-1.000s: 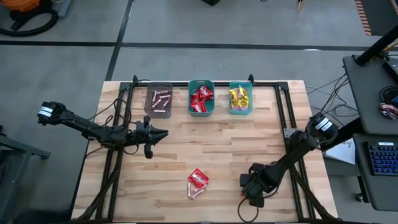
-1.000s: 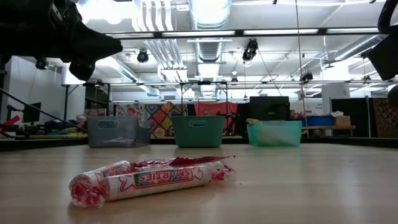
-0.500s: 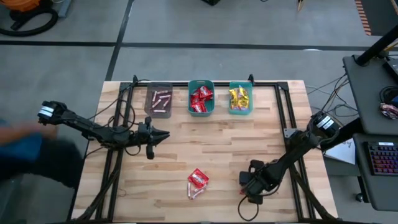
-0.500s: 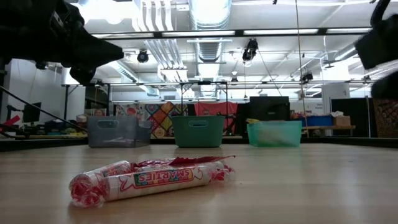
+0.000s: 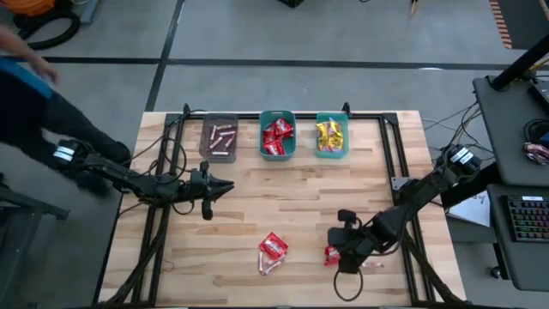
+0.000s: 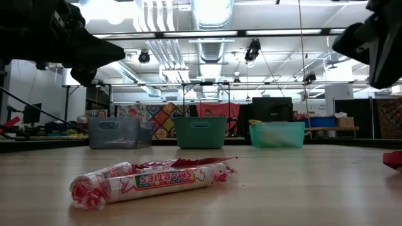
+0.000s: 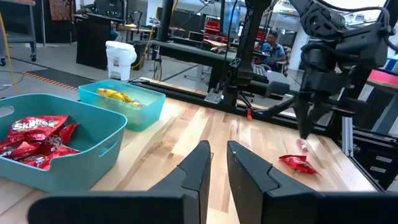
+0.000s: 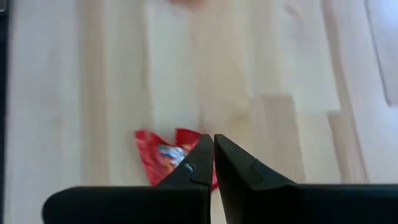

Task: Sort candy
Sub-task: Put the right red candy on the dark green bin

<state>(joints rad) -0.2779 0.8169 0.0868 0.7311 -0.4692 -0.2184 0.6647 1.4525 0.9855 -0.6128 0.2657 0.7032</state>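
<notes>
— Where is the candy right now?

— Most is in three bins at the upper middle of the high view: thin sticks in the grey bin (image 5: 218, 137), red packets in the middle teal bin (image 5: 277, 135), yellow packets in the right teal bin (image 5: 331, 136). Loose on the table (image 5: 292, 206), lower centre, lie a red packet (image 5: 273, 246) and two stick rolls (image 5: 271, 266) just below it. Another red packet (image 5: 331, 255) sits lower right, with a pale stick piece (image 5: 371, 264) near it.

— And the right hand?

— The right hand (image 5: 346, 257) hovers at the lower right, just beside that second red packet; in its wrist view the fingers (image 8: 233, 165) are pressed together, empty, with the packet beyond their tips.

— The left?

— The left hand (image 5: 225, 184) waits at centre left, above bare wood, fingers (image 7: 198, 163) nearly touching, holding nothing (a narrow slit shows between them).

— Anyone around?

— A person (image 5: 34, 103) in blue stands at the upper left, off the table.
</notes>
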